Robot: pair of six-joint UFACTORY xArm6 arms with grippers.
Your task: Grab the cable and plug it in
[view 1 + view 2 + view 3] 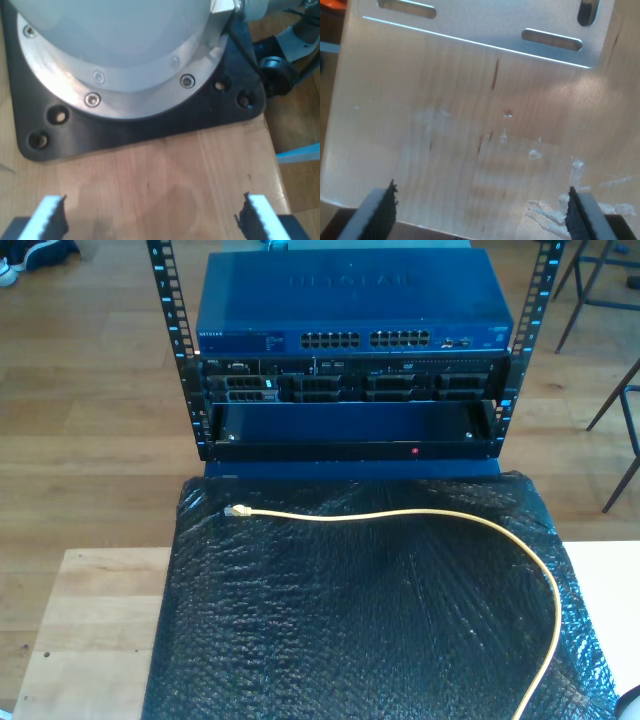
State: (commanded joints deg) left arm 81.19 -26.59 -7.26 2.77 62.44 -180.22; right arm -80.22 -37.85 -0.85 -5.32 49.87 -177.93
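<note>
Right now nothing is gripped: my first gripper hangs with its jaws spread wide over bare wood in front of a black base plate with a bolted metal flange on it, and my second gripper is likewise spread, with only pale scuffed board and a slotted metal plate ahead of it.

Reading the exterior view from its left: the cable's clear plug lies on the black bubble-wrap sheet near that sheet's far corner on the exterior view's left. From there the cable runs across the sheet toward the exterior view's right, then bends down along that side and leaves the frame at the near edge. Beyond the sheet stands the rack, with a blue network switch on top showing its row of ports.

The step in hand, as I judge it, is the pick. I would take the cable just behind the plug, fingers across the cord rather than along it, so the plug juts forward and can be steered straight into a port. The latch orientation is too small to tell from here, so I'd check it once it is lifted.

Count: one cable, one plug, one sheet, one switch, two grippers. The ports sit in two blocks; I can't count them reliably.
</note>
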